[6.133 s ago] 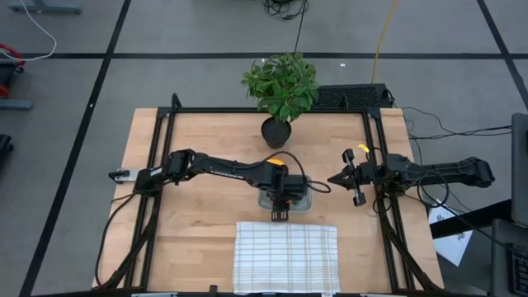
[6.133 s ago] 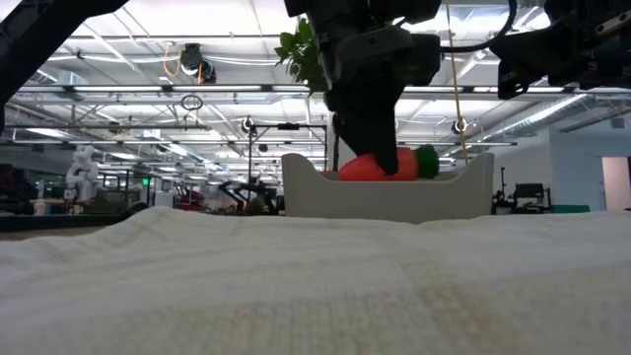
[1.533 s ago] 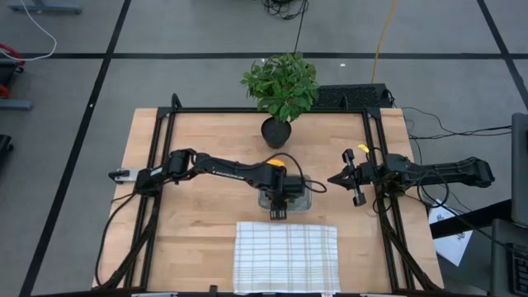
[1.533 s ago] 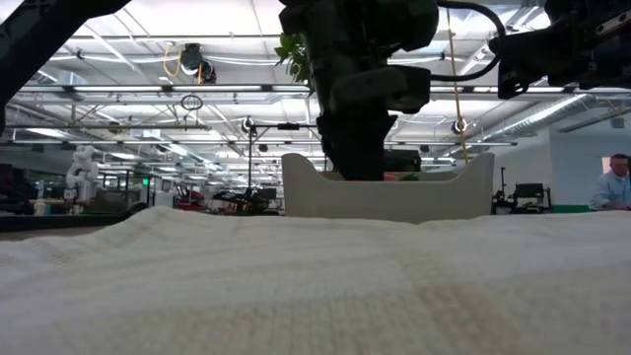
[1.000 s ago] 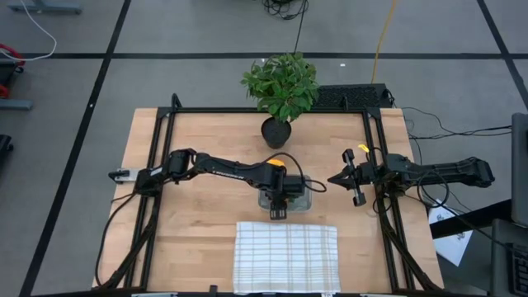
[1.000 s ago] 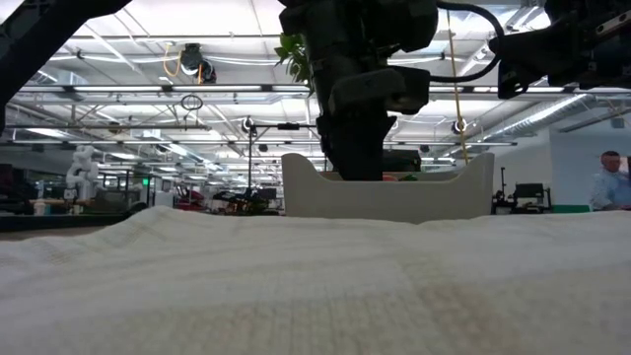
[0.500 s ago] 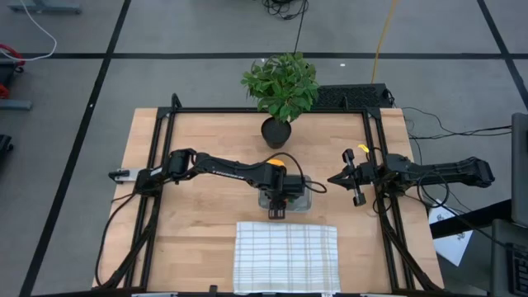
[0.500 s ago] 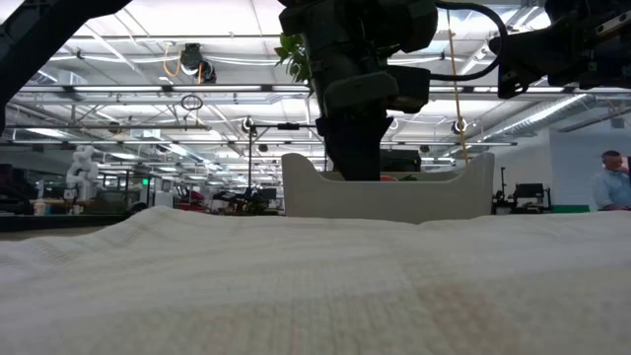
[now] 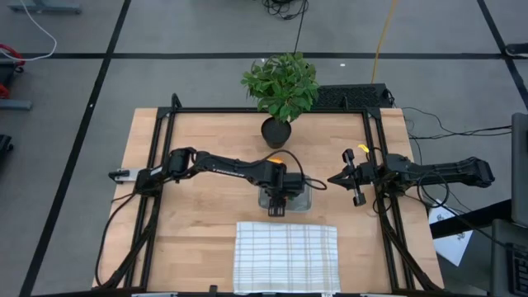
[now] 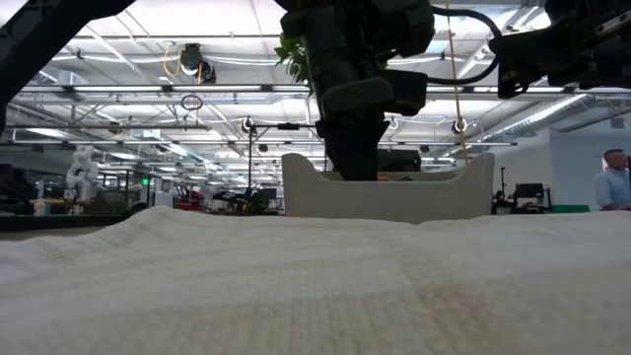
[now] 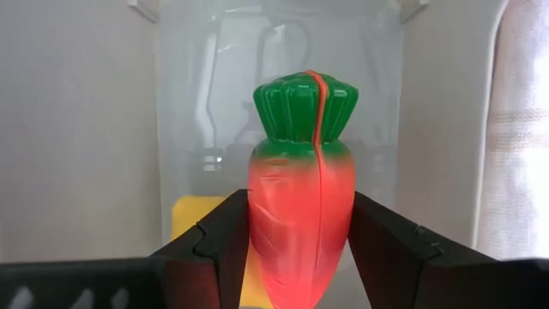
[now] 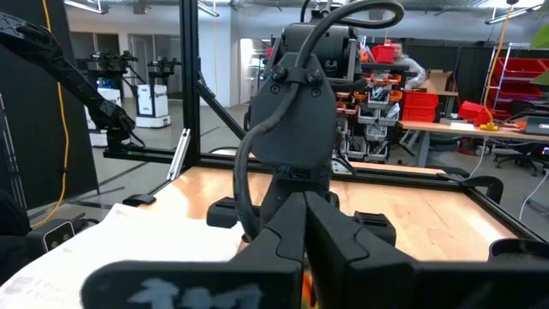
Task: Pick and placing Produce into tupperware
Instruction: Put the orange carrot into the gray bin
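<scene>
The orange carrot (image 11: 300, 215) with its green top (image 11: 304, 103) shows between the fingers of my left gripper (image 11: 300, 210), inside the clear tupperware (image 11: 197, 103). Something yellow (image 11: 193, 219) lies under it on the container floor; whether banana or lemon, I cannot tell. In the high view my left gripper (image 9: 277, 208) points down over the tupperware (image 9: 304, 200) at mid-table. In the low view the tupperware's near wall (image 10: 385, 197) hides nearly all of the carrot. My right gripper (image 9: 332, 178) hovers shut to the tupperware's right. My left gripper pinches the carrot's orange body (image 11: 266, 232) between its two fingers, one finger (image 11: 225, 245) on each flank. The fingers come from above, pointing down, and lie along the carrot. Its green top points away from the wrist, low inside the tupperware; whether it rests on the floor is hidden.
A white checked cloth (image 9: 286, 256) lies at the near edge, just in front of the tupperware, and fills the low view's foreground (image 10: 296, 286). A potted plant (image 9: 282, 87) stands at the far edge. Black frame rails (image 9: 161, 165) run along both sides. A person (image 10: 613, 187) stands in the room beyond.
My left gripper has gone down a little in the tupperware, still closed on the carrot, which is now low behind the container's rim.
</scene>
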`<state>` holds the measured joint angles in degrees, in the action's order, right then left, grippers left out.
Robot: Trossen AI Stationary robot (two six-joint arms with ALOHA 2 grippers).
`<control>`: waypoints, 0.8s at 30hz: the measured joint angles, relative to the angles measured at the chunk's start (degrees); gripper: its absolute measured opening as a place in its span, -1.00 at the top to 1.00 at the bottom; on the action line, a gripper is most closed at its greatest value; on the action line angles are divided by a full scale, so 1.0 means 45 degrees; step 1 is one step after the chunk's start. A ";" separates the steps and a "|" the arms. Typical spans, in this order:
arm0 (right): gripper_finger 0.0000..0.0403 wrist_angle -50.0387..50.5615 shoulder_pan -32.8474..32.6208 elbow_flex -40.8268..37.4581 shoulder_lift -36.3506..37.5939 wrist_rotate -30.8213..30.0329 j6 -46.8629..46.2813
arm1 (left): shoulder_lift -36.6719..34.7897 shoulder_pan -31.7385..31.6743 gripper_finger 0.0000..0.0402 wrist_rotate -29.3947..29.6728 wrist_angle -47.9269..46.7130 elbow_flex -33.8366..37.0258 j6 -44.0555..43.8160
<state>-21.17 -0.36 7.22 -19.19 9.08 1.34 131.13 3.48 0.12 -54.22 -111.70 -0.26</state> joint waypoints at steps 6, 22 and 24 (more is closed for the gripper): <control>1.00 0.0005 -0.0005 0.0000 -0.0002 -0.0004 0.0000 | 0.0000 -0.0048 0.13 0.0000 0.0015 0.0000 -0.0004; 1.00 0.0000 -0.0005 0.0000 -0.0001 0.0000 0.0000 | 0.0000 -0.0217 0.13 0.0000 0.0315 0.0000 -0.0455; 1.00 0.0005 0.0000 0.0000 -0.0002 0.0001 0.0000 | 0.0000 -0.0263 0.13 0.0000 0.0339 0.0000 -0.0460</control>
<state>-21.15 -0.36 7.22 -19.20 9.08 1.34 131.13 2.30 0.12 -52.69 -111.70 -2.33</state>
